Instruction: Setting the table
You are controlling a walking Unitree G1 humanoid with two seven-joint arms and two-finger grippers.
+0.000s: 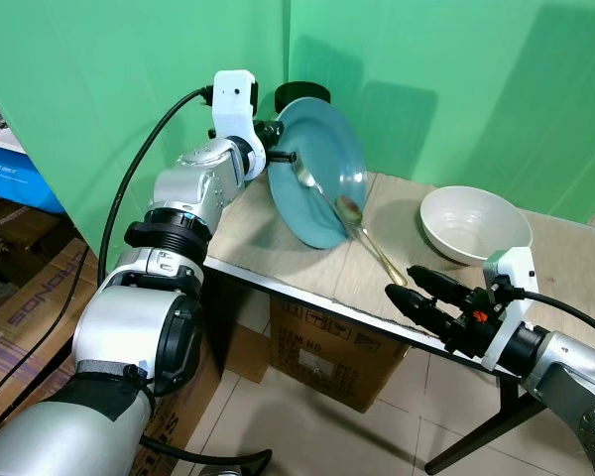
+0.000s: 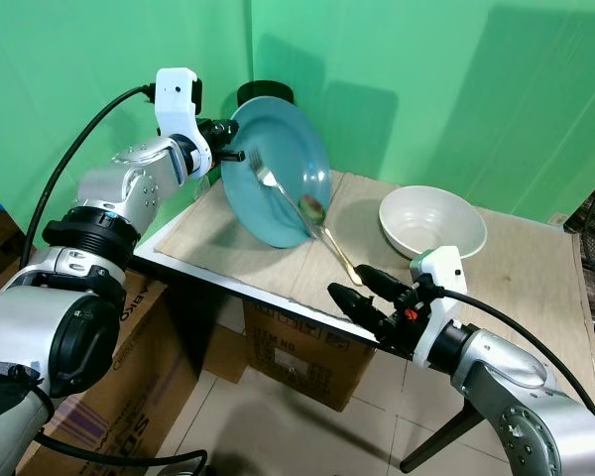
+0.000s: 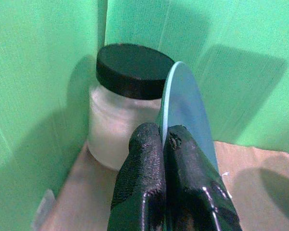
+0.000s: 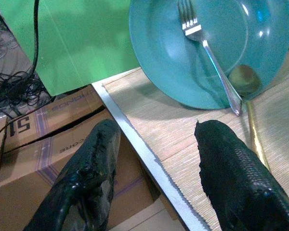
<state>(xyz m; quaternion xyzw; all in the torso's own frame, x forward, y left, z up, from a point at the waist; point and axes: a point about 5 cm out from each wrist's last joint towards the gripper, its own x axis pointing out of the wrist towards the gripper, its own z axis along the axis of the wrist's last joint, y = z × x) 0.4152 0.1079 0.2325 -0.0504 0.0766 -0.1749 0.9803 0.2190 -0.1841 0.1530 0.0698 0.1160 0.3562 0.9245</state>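
Note:
A teal plate (image 1: 322, 169) stands tilted on its lower rim at the back of the table (image 1: 268, 243). My left gripper (image 3: 164, 134) is shut on the plate's left rim. A silver fork (image 4: 202, 43) lies against the plate's face, tines up. A spoon (image 1: 349, 209) rests its bowl on the plate, and its gold handle (image 1: 382, 260) lies on the table. To the right stands a white bowl (image 1: 474, 223). My right gripper (image 1: 401, 289) is open at the table's front edge, just short of the spoon handle, with nothing between its fingers.
A glass jar with a black lid (image 3: 123, 96) stands behind the plate against the green backdrop. A cardboard box (image 1: 327, 347) sits under the table. More boxes (image 1: 25, 297) and cables lie on the floor to the left.

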